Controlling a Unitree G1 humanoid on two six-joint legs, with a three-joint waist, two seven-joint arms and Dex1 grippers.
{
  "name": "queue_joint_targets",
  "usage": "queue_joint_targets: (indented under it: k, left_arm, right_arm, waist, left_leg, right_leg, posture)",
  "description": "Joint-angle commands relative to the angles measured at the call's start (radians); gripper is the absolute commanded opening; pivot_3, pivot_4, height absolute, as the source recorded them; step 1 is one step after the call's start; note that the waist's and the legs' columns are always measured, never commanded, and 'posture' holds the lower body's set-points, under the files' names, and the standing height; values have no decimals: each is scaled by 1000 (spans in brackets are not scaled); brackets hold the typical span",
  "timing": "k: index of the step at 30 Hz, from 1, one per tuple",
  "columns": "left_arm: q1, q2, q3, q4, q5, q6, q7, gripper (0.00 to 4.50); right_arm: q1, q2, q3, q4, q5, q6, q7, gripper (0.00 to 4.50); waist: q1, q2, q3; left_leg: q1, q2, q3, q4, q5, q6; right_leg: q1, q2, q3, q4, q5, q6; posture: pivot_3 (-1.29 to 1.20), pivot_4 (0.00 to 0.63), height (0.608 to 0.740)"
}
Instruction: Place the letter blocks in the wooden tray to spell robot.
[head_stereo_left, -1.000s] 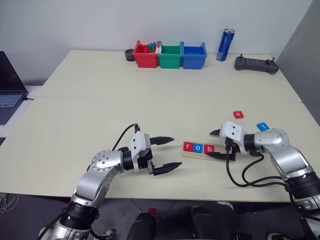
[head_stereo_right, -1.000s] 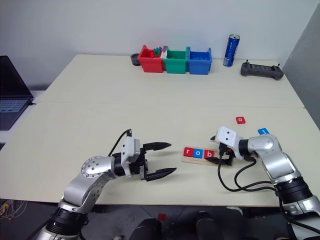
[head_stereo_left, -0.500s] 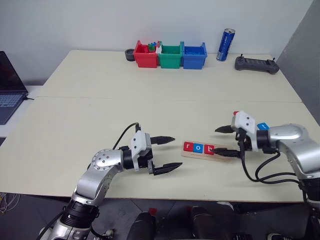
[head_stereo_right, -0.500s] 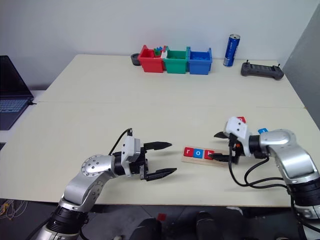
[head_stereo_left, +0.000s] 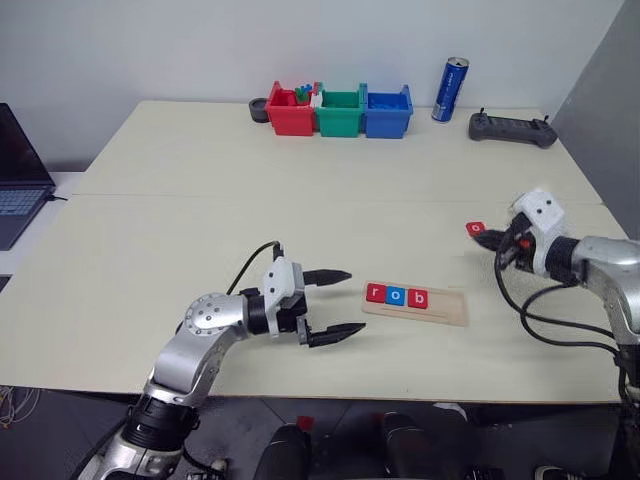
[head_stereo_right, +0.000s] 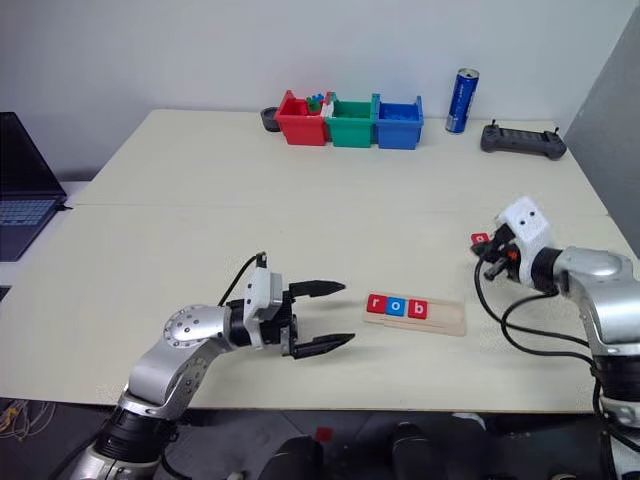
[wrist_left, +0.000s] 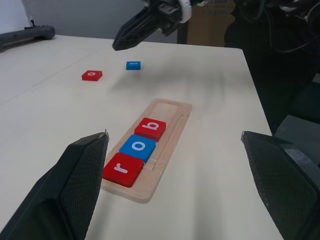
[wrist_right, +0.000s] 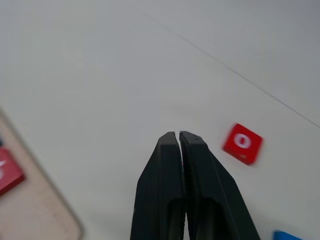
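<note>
So far, red r, blue o and red b were seated at the left end of the wooden tray (head_stereo_left: 415, 303) on the counter (head_stereo_left: 300, 200). The red o block (head_stereo_left: 477, 229) and blue t block (wrist_left: 133, 65) remained loose beyond it. The right hand (wrist_right: 179, 137) was seen empty, fingers pressed together, near the o; the left hand (head_stereo_left: 330, 303) was held spread apart.

bins (head_stereo_left: 341, 112), can (head_stereo_left: 450, 90), controller (head_stereo_left: 512, 129), laptop (head_stereo_left: 18, 170).

Even, bright overhead lighting; the worktop (head_stereo_left: 300, 170) shows soft, faint shadows and no glare. Head views sharp. Right wrist view slightly blurred, notably at the red tile (wrist_right: 242, 143).
</note>
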Motion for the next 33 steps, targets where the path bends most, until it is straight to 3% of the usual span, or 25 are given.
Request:
queue_joint_targets:
  k: [1,11,20,31,33]
  left_arm:
    - [-21,1,-7,-24,-6,-1,-13,4500]
    - [-2,9,2,-52,-11,13,-5,4500]
    - [8,20,15,-66,-13,19,1,4500]
    - [21,26,13,-60,-9,1,0,4500]
    - [20,26,13,-57,-8,-2,0,4500]
  right_arm:
    - [-39,10,-25,45,-25,-15,-65,1068]
    - [-139,178,-28,287,-108,-55,-337,4457]
    - [-225,291,-56,471,-88,-111,-420,4457]
    - [-296,333,-113,632,-68,-120,-478,4457]
    - [-300,339,-115,630,-64,-116,-479,4089]
  waist:
    - [1,0,0]
    - [-6,0,0]
    - [-7,0,0]
    - [-8,1,0]
    - [-8,1,0]
  left_leg:
    - [0,0,0,0,0,0]
    - [0,0,0,-1,0,0]
    - [0,0,0,-1,0,0]
    - [0,0,0,-1,0,0]
    - [0,0,0,-1,0,0]
  right_leg:
    - [0,0,0,0,0,0]
    - [-1,0,0,1,0,0]
    - [-1,0,0,1,0,0]
    - [-1,0,0,1,0,0]
    - [-1,0,0,1,0,0]
  posture:
    - [0,150,740]
    - [0,150,740]
    - [0,150,740]
    - [0,150,740]
    - [0,150,740]
